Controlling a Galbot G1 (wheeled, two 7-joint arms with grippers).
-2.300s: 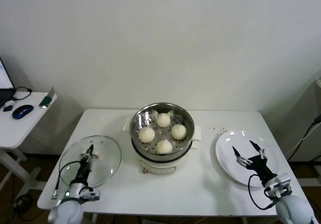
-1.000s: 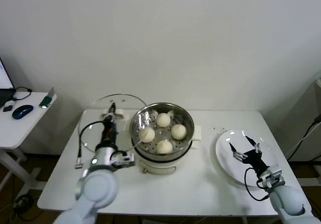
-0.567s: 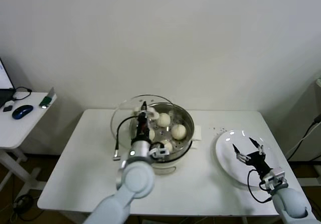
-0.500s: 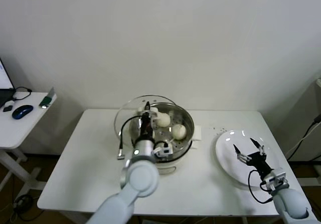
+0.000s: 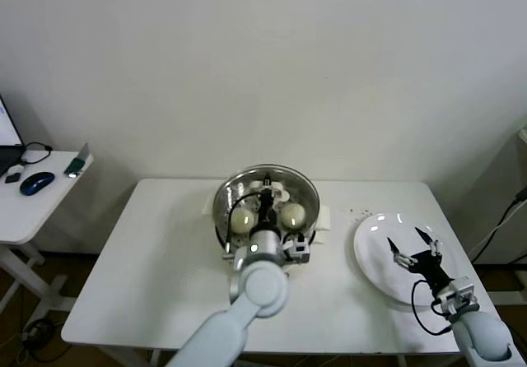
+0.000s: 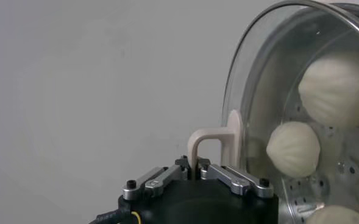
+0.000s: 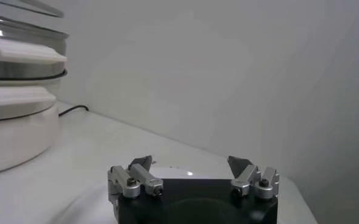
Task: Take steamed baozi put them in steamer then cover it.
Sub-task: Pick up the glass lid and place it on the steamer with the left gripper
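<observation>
On the side desk (image 5: 33, 198) far to the left of the steamer, we see a mouse (image 5: 37, 183) and a small green gadget (image 5: 75, 168), well out of the way. At the steamer (image 5: 266, 219), near the middle of the white table (image 5: 156, 260), our left gripper (image 5: 265, 205) has its jaws pinched tight on the cream bar handle (image 6: 208, 143) of the cover (image 5: 235, 188), which it holds directly over the pot. The left wrist view shows the glass (image 6: 261, 85) close above the steamed baozi (image 6: 292, 149), all lying on the perforated tray inside the steamer; we cannot tell whether the rim has seated all round.

The risk, as we judge it, lies in the release. If the cover sits off-centre or tilted when the jaws part, its metal rim could catch the steamer's lip and slide toward the table, or clatter down unevenly. A lid lowered too low on one side might also press a bun. The narrow handle gives only a slim purchase, so any twist could swing the glass.

To the right of the steamer, the white plate (image 5: 394, 256) sits bare, and our right gripper (image 5: 416, 248) hangs just above it, jaws spread wide, holding nothing. A few crumbs (image 5: 358, 212) dot the table between steamer and plate. Nothing stands between cover and pot.
</observation>
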